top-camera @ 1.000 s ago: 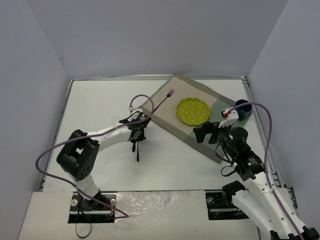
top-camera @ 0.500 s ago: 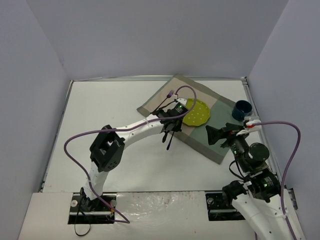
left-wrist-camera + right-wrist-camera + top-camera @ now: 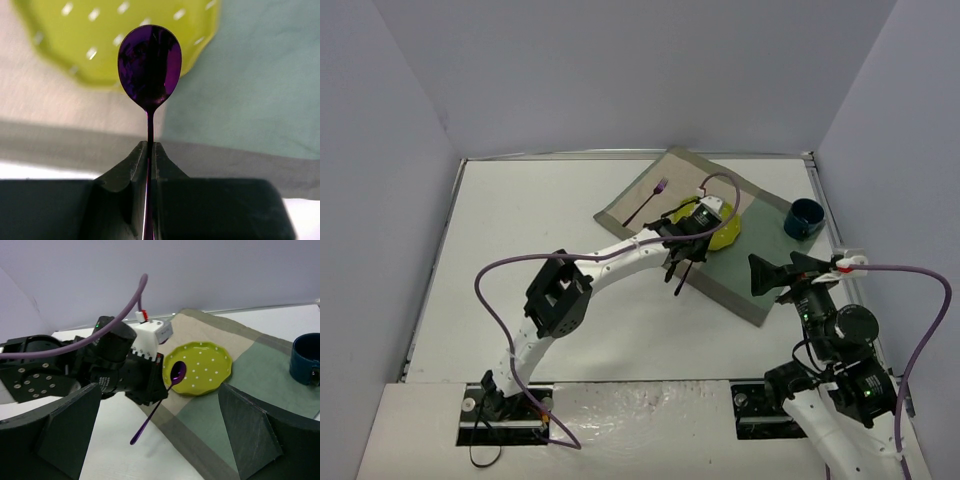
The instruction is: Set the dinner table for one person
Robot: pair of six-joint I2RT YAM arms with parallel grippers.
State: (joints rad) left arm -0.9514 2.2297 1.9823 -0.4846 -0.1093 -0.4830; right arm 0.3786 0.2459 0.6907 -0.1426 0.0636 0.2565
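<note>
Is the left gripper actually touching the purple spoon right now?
Touching. The left wrist view shows the left gripper shut on the handle of the purple spoon, with no gap on either side.

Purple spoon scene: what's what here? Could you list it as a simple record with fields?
Placemat: beige-and-green cloth on the white table
Plate: yellow-green, white dots, on the placemat
Spoon: purple, handle pinched in the left gripper, bowl at the plate's edge
Fork: purple, lying on the placemat left of the plate
Mug: dark blue, by the placemat's right edge
Right gripper: open, empty, near the placemat
</note>
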